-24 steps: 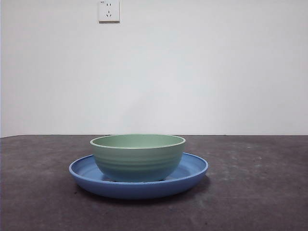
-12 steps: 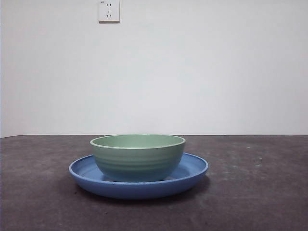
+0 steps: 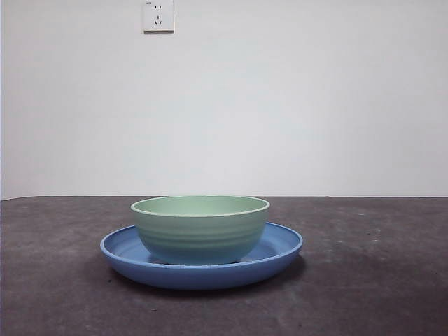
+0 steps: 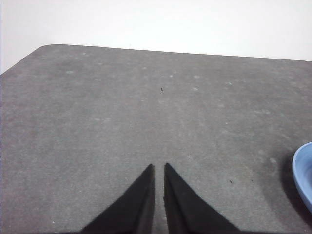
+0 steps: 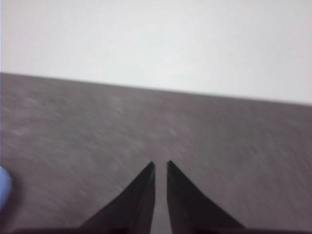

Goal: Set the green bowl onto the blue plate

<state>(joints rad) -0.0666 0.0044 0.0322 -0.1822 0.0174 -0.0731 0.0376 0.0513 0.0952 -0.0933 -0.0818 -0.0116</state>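
1. The green bowl (image 3: 201, 227) sat upright inside the blue plate (image 3: 280, 248), roughly centred, plate rim showing on both sides.
2. The plate rested on the dark table (image 3: 378, 280), below a wall socket (image 3: 158, 15).
3. Left gripper (image 4: 159, 168): jaws nearly together with a thin gap, holding nothing, over bare table; plate edge (image 4: 303, 173) off to one side.
4. Right gripper (image 5: 160, 165): same narrow gap, empty, picture blurred; sliver of plate (image 5: 4, 187) at the edge.

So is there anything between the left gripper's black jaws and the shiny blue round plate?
No. In the left wrist view, only bare grey table lies between the left gripper and the glossy blue round plate.
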